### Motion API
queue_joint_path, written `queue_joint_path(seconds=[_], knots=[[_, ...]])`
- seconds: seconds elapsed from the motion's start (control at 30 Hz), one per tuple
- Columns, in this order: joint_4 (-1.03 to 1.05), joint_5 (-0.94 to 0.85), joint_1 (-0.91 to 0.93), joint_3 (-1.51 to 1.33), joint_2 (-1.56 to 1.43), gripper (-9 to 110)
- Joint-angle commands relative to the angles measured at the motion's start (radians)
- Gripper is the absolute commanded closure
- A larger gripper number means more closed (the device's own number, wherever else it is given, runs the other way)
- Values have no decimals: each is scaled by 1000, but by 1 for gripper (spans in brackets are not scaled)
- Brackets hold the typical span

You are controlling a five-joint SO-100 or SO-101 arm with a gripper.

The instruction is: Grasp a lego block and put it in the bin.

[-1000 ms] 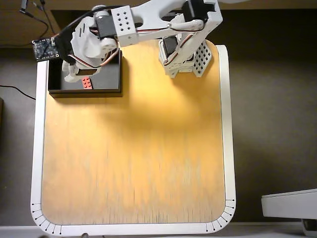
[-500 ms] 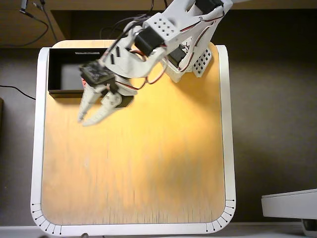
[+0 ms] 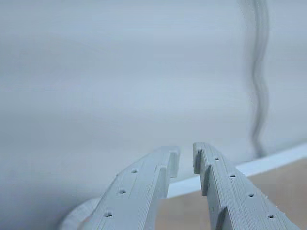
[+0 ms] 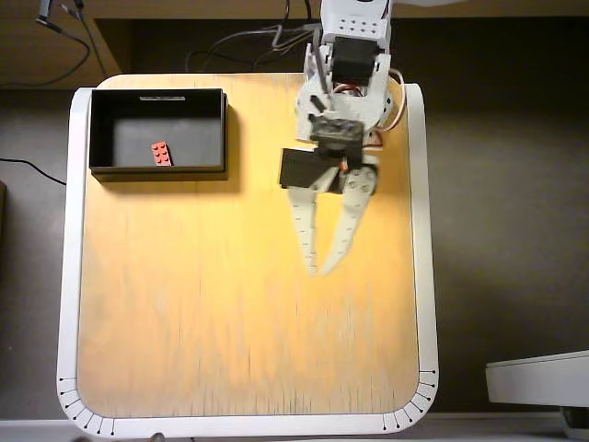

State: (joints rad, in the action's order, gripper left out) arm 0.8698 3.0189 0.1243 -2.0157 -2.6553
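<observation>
A small red lego block (image 4: 161, 154) lies on the dark floor of the black bin (image 4: 198, 138), in its lower middle part, in the overhead view. The bin stands at the table's upper left corner. My gripper (image 4: 318, 271) hangs over the middle of the table, well to the right of the bin, with its pale fingers nearly together and nothing between them. In the wrist view the gripper (image 3: 186, 160) points past the table's white edge at a blank pale wall. Block and bin are out of the wrist view.
The wooden table (image 4: 230, 331) has a white rim (image 4: 66, 276). My arm's base and cables (image 4: 354, 55) sit at the top edge. A dark cable (image 3: 259, 96) hangs in front of the wall. A pale object (image 4: 543, 378) lies off the table at lower right.
</observation>
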Motion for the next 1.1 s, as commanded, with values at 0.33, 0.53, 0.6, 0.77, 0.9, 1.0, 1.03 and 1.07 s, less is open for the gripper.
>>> queue_joint_path(seconds=[0.33, 0.53, 0.6, 0.77, 0.9, 1.0, 1.03, 1.07], knots=[[-175, 32, -150, -528, -399, 101], [-175, 48, -152, -750, -545, 101], [-172, 49, -152, -811, -574, 101], [-120, 72, -144, -923, -615, 101], [-38, 67, -149, -983, -641, 101], [9, 60, -152, -1012, -641, 101], [21, 60, -152, -1028, -641, 101], [34, 61, -152, -1043, -641, 101]])
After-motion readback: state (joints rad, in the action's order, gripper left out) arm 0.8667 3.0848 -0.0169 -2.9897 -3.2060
